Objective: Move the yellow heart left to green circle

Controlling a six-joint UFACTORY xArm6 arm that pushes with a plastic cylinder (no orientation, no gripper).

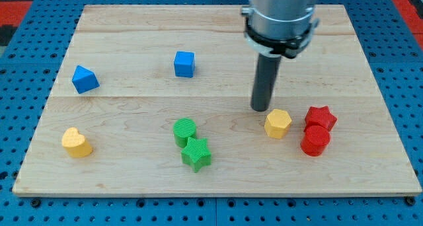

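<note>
The yellow heart [76, 142] lies at the board's lower left, well apart from the green circle [185, 130]. It looks light, rigid and likely to slide; push its left flank. The rod has no fingers; the tip [262, 110] stands beside the yellow hexagon [278, 123], far off. The green star [197, 153] touches the circle.

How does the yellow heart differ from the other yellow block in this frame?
The yellow heart is lobed and sits alone near the view's left edge; the yellow hexagon is faceted and sits right of centre, beside the red blocks. My tip stands just above-left of the hexagon, far from the heart. Both are yellow.
</note>
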